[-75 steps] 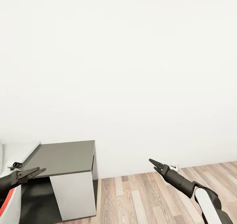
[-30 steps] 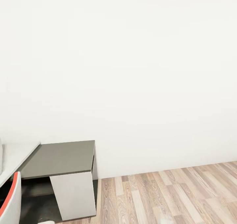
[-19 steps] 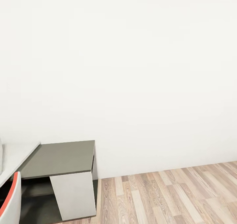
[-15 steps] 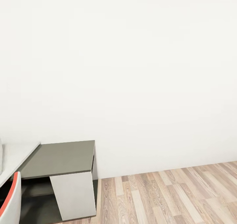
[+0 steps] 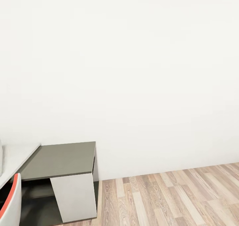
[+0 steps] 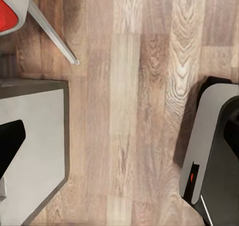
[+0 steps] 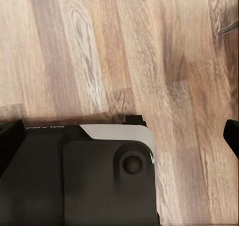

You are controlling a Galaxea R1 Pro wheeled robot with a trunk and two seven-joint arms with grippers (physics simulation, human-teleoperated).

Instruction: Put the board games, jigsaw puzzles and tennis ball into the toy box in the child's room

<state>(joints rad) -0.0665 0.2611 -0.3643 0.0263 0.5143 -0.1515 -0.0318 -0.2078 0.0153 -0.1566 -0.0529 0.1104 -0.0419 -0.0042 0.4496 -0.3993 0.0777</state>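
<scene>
- The left claw (image 6: 11, 145) appears in the left wrist view as two dark wedges at the middle left and right edges of the frame. Its fingers are spread wide open.
- The left wedge lies over a pale grey panel with a dark frame (image 6: 37, 151), which fills the lower left of that frame.
- Beyond the panel is a light brown wood-plank floor (image 6: 129, 111). A thin white chair leg (image 6: 52, 34) slants down from a white seat with a red patch (image 6: 7, 9) in the upper left corner.
- A grey and black robot base (image 6: 209, 151) sits at the right edge of the same frame.
- The right claw (image 7: 233, 136) appears in the right wrist view as two dark tips at the middle left and right edges. It is spread wide open too.
- The right tip hangs over the plank floor, beside the black and grey base casing (image 7: 79, 176) in the lower left of that frame.
- In the head view, a strip of the long white-topped table (image 5: 15, 156) lies at the lower left, touching a lower dark grey cabinet with a white side panel (image 5: 63, 159).
- A white chair back with a red edge (image 5: 11, 202) stands in the bottom left corner, below the table strip.
- A plain white wall (image 5: 132, 70) takes up the upper frame.
</scene>
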